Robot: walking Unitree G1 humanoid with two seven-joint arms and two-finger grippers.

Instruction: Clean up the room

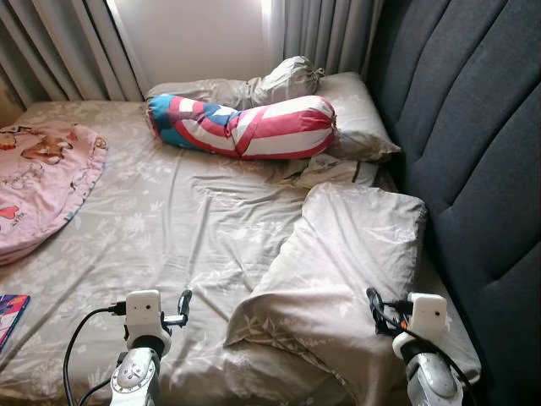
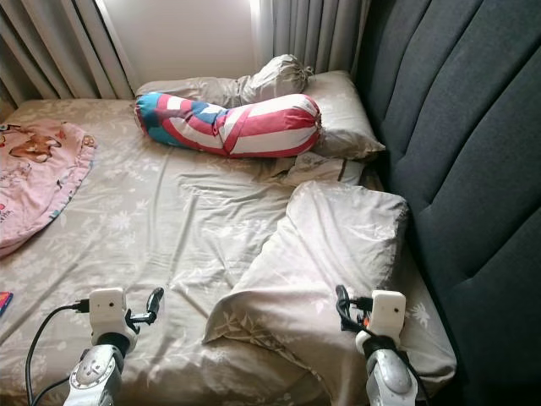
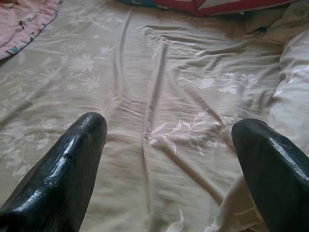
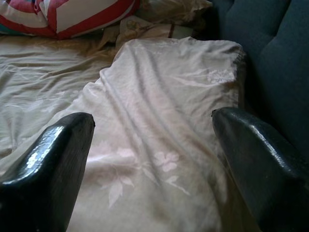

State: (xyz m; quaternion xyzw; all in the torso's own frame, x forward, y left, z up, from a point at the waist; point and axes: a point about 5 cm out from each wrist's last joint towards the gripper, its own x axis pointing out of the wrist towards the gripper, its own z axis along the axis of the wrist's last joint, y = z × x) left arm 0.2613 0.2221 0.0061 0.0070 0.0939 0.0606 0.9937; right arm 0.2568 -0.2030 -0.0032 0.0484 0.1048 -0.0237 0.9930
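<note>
We stand at the bed (image 1: 169, 228), both claws low over the wrinkled beige sheet (image 3: 159, 96). Left claw (image 3: 169, 145) hangs over bare sheet, fingers wide apart, holding nothing. Right claw (image 4: 152, 140) hangs over the near pillow (image 1: 355, 254), fingers also spread, empty. Pillow lies slumped beside the dark headboard (image 1: 473, 152). Striped bolster (image 1: 245, 125) sits across the far end before more pillows. Pink blanket (image 1: 38, 178) bunched at left edge.

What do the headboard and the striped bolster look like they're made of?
Headboard: dark grey woven upholstery, matte, probably padded, judging by its stitched, puffed panels.
Striped bolster: soft printed fabric, likely cotton or polyester, stuffed; it bulges round and gathers at the end.
</note>
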